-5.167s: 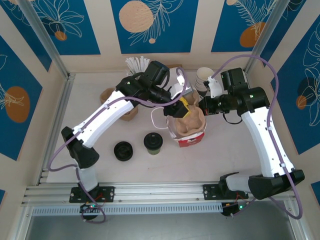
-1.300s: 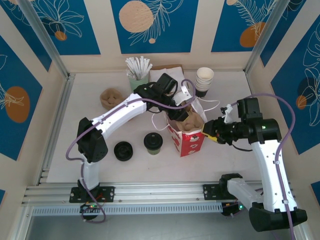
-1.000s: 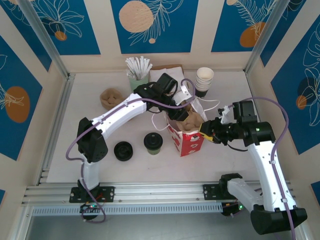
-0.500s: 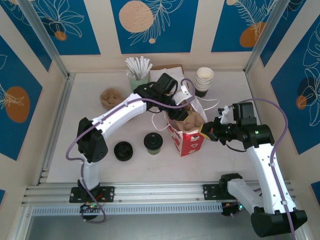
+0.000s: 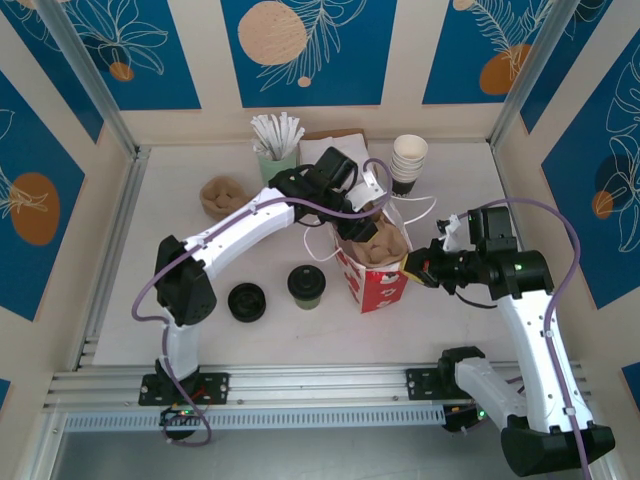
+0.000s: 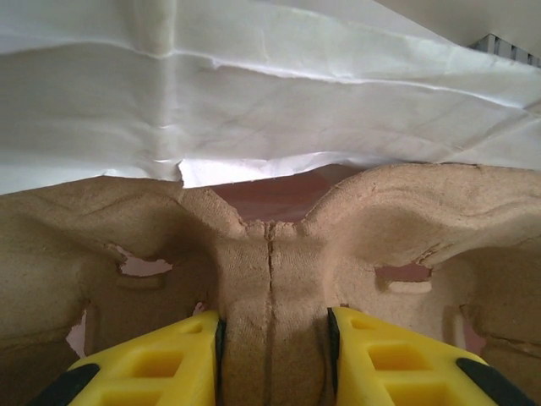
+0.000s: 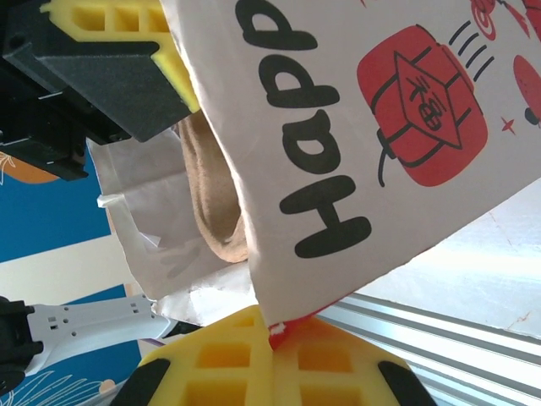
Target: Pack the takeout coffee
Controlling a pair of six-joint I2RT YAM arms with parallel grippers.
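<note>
The takeout coffee [image 5: 306, 285], an olive-green cup with a black lid, stands on the table left of the red-and-white paper bag [image 5: 378, 278]. A brown pulp cup carrier [image 5: 380, 244] sits in the bag's mouth. My left gripper [image 5: 362, 226] reaches in from above and is shut on the carrier's middle ridge [image 6: 272, 288], one yellow finger on each side [image 6: 273, 359]. My right gripper [image 5: 412, 265] is shut on the bag's right rim. Up close, the printed bag wall [image 7: 363, 144] runs down into the closed right gripper [image 7: 272, 342], with the carrier [image 7: 215, 203] behind it.
A low black disc [image 5: 246, 301] lies left of the coffee. At the back stand a holder of white sticks [image 5: 275, 140], a stack of white cups [image 5: 409, 160] and a second pulp carrier [image 5: 222, 195]. An aluminium rail [image 5: 320, 380] edges the table's front.
My right gripper has moved down to the bag's right rim and closed on it. The left gripper stays shut on the carrier inside the bag. The coffee has not moved.
</note>
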